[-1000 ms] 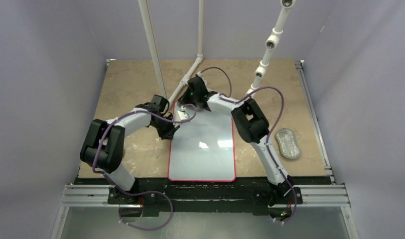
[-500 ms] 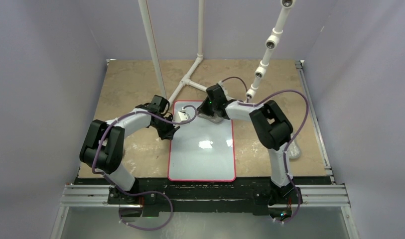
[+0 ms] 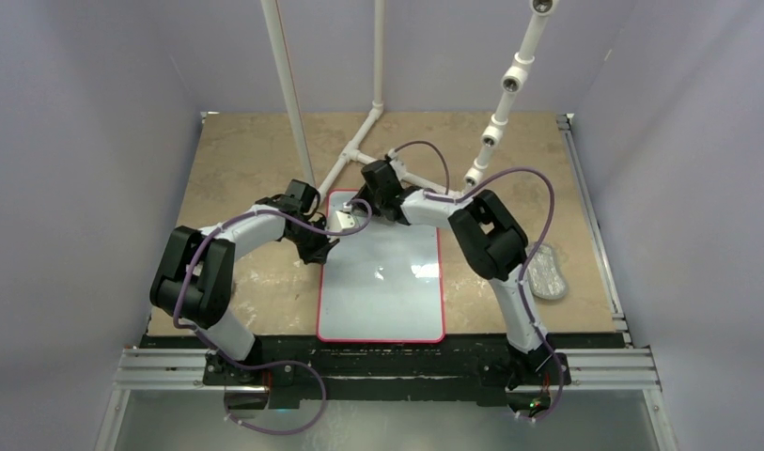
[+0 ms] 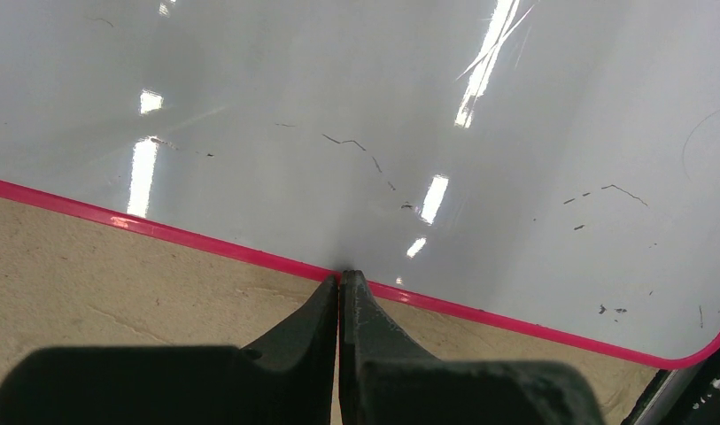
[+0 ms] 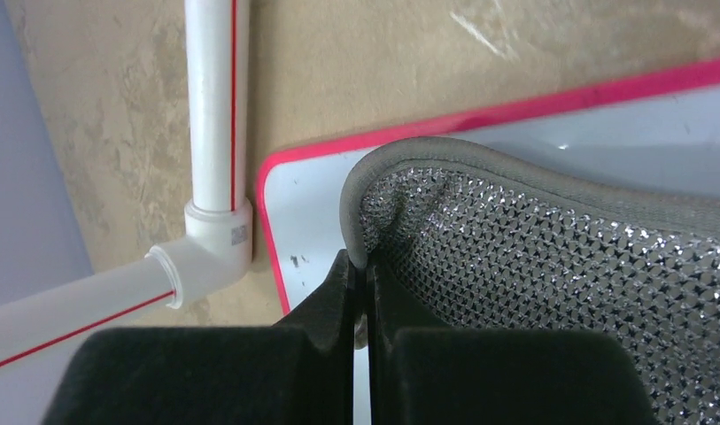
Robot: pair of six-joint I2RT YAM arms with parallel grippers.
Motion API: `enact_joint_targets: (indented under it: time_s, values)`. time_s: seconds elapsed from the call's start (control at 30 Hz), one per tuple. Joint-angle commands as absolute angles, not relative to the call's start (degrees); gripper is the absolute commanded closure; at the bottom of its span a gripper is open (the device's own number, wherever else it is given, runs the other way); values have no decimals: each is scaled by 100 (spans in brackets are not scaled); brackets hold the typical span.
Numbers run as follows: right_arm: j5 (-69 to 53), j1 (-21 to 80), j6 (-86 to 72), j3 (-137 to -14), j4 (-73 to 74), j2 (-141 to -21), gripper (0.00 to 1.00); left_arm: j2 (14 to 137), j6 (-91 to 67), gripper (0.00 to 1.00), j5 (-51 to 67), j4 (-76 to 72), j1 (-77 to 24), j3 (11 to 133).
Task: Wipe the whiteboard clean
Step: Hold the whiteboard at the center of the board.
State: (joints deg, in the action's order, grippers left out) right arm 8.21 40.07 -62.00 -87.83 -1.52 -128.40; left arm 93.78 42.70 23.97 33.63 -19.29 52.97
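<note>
Tan table [image 3: 246, 160], lilac walls, white pipes [image 3: 288, 85] at the back.

Right claw [image 5: 365, 266]: jaws pinched tight on the rim of a grey mesh pad [image 5: 533, 257]. The pad lies over the board's [image 3: 382, 282] far-left corner, just beside a pipe tee [image 5: 205, 248].

Left claw [image 4: 340, 279]: jaws closed, nothing between them. Tips sit right at the red border [image 4: 205, 241] on the board's left edge. It looks like a pin to stop the board sliding, but I can't confirm contact.

The board lies flat mid-table, its near edge at the arm bases. A second pad [image 3: 552, 275] lies on the table to the right, well apart and only its left edge crossed by the right arm's hose.

Step, my read: wiping, working the far-left corner. Not done, since the left wrist view shows thin black strokes [image 4: 343, 140] and specks [image 4: 604, 190] on the white.

Next move needs:
- the pad flat and pressed down, swept along the board toward the strokes
- the left pin to hold against the drag
- the sweep to stop short of the left claw
</note>
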Motion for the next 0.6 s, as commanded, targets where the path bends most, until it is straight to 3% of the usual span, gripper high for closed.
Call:
enact_joint_targets:
  time_s: [0.0,0.23,0.57]
  values:
    - [1040,3758,-6537,-7838,1216,-12701,100,9688,4552,99,1662,3718,-1934,4945]
    - [2234,2984,-6441,-6853,1581,-11673,100,9694,4570,99,1683,3687,-1933,4910]
    - [2942,2936,-6465,-7154,1926,-12000,100,9634,4586,100,1619,3678,-1925,4849]
